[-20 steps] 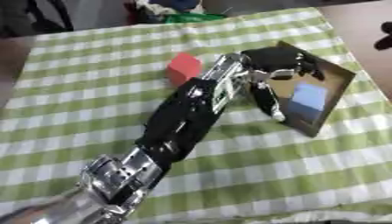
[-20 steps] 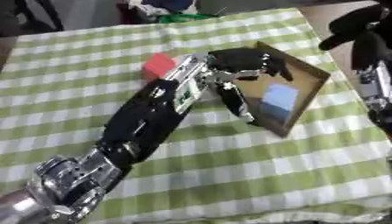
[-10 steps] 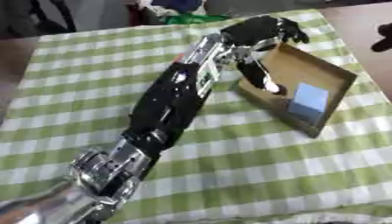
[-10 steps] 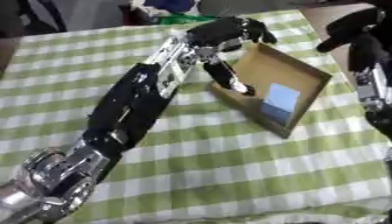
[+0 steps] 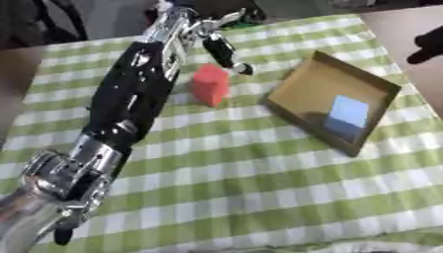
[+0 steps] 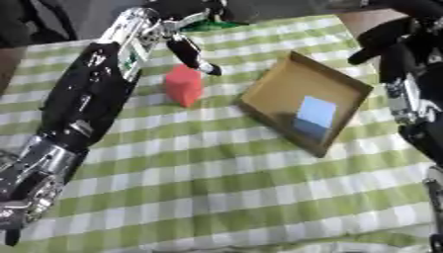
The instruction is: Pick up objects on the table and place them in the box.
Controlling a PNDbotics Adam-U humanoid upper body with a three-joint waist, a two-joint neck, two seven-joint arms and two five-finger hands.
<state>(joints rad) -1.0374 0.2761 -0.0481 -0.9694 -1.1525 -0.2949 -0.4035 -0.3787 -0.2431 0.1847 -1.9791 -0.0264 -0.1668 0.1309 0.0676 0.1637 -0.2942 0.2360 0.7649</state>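
On the green checked tabletop [image 5: 259, 163], a red block [image 5: 210, 84] stands just left of the box [image 5: 304, 89], which holds a blue block [image 5: 348, 112]. Above, the left hand [image 5: 212, 29] hangs with relaxed, empty fingers; the right hand [image 6: 385, 34] looks mostly open, empty.

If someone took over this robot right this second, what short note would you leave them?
Left hand: raised at the cloth's far edge, a finger hanging over the red block; it holds nothing.
Right hand: idle at the upper right, near the box; fingers unclear.
Done: blue block lies in the box.
Left: red block stands on the cloth, left of the box; pick it up and box it.
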